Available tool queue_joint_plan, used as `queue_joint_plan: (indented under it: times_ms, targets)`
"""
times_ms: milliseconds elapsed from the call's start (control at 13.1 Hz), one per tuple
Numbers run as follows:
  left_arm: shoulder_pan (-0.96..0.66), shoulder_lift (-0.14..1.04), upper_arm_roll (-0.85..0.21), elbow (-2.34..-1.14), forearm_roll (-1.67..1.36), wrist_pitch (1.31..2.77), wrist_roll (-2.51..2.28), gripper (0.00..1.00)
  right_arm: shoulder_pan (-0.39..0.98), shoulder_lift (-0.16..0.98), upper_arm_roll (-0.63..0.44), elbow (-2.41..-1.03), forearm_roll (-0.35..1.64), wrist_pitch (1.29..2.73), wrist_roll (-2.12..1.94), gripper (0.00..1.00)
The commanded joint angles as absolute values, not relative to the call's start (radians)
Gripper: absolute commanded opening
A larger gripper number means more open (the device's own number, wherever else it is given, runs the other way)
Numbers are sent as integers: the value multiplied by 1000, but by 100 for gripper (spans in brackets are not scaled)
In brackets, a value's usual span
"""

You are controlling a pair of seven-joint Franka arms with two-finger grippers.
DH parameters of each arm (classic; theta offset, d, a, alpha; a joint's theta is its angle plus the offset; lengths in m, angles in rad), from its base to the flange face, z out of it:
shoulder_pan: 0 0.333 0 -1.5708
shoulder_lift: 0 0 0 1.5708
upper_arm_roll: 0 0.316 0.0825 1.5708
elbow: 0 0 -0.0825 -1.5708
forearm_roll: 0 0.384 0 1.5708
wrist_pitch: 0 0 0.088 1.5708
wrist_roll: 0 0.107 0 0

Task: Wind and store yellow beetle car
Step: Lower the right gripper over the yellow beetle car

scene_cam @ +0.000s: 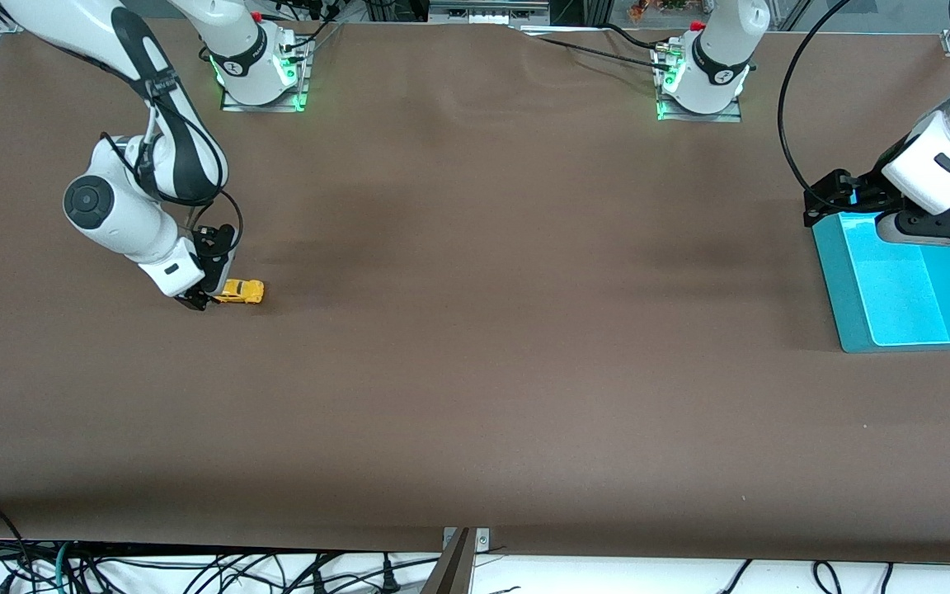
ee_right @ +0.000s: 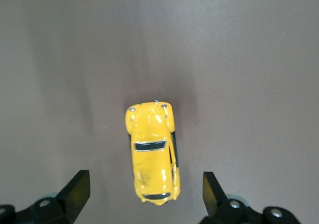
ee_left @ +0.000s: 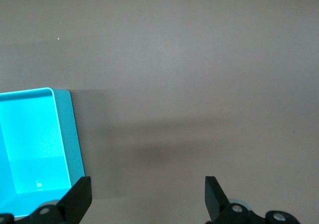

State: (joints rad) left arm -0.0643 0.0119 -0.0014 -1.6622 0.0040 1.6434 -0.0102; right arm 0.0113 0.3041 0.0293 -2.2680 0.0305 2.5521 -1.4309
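Observation:
The yellow beetle car [scene_cam: 241, 290] stands on its wheels on the brown table toward the right arm's end. In the right wrist view the yellow beetle car [ee_right: 152, 151] lies lengthwise, its rear end reaching between the fingertips. My right gripper [scene_cam: 204, 299] is low at the car's end, open, with a clear gap to the car on both sides [ee_right: 145, 190]. My left gripper [scene_cam: 834, 198] hangs open over the rim of a teal bin [scene_cam: 908, 280] at the left arm's end; nothing lies between its fingers [ee_left: 148, 191].
The teal bin [ee_left: 35, 144] shows a bright empty inside in the left wrist view. A cable loops from the left arm's base to its wrist. The table's front edge carries a metal bracket [scene_cam: 465, 540] and loose cables.

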Motion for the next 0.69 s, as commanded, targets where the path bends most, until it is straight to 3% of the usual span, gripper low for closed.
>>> queue_joint_plan:
  times_ms: [0,229,305,610]
  targets:
    - [-69,25,-3,-1632,25,1624,-21,100,-2,324,34,-2279,26,2602,-1493,100]
    - [-69,25,-3,-1632,26,1623,-21,100,-6,345,34,-2292,28,2649,-1511,99]
    - [-69,25,-3,-1632,25,1623,-21,100,-8,350,34,-2295,28,2657,-1516,92]
    - [-69,25,-3,-1632,26,1623,-21,100,-8,350,37,-2295,29,2658,-1516,36]
